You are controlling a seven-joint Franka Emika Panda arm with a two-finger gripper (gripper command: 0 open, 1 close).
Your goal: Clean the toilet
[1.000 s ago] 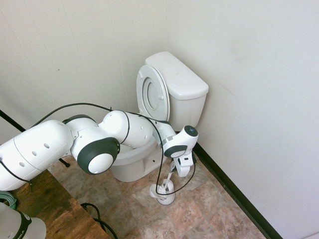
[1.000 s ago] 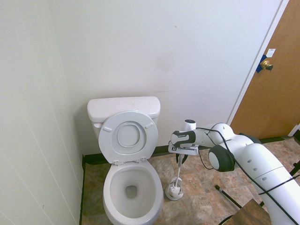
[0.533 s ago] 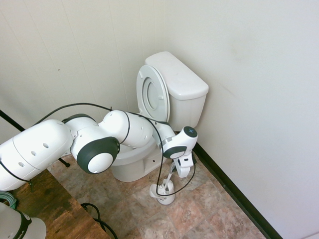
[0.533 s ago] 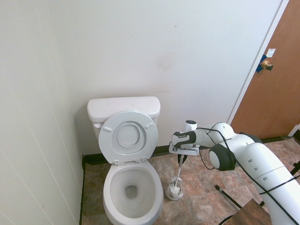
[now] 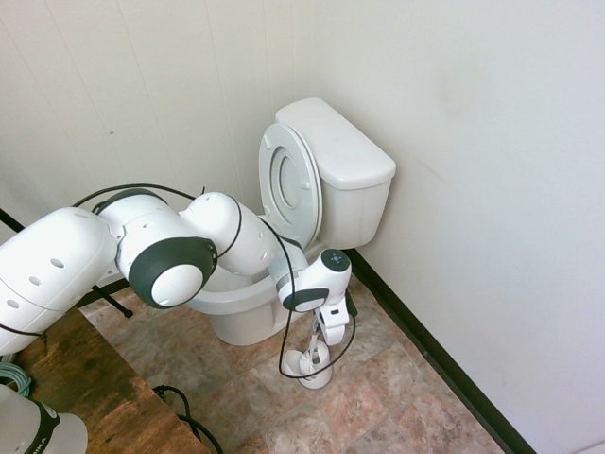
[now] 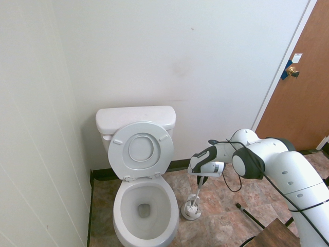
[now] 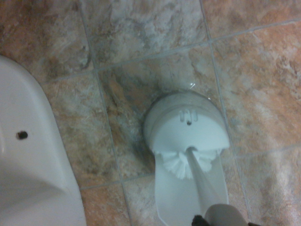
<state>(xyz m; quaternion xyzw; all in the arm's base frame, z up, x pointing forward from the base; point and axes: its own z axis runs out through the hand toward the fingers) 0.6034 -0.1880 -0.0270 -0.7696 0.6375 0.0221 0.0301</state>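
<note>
Tool (image 5: pixel 330 322) clamped shut on brush handle (image 6: pixel 197 189), head still in holder (image 6: pixel 190 210) beside toilet (image 6: pixel 145 203), lid up for scrubbing.

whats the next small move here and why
Probably lift the brush straight up out of its holder. The gripper is shut on the handle, the bristle head sits in the holder, and the toilet bowl stands open beside it.
</note>
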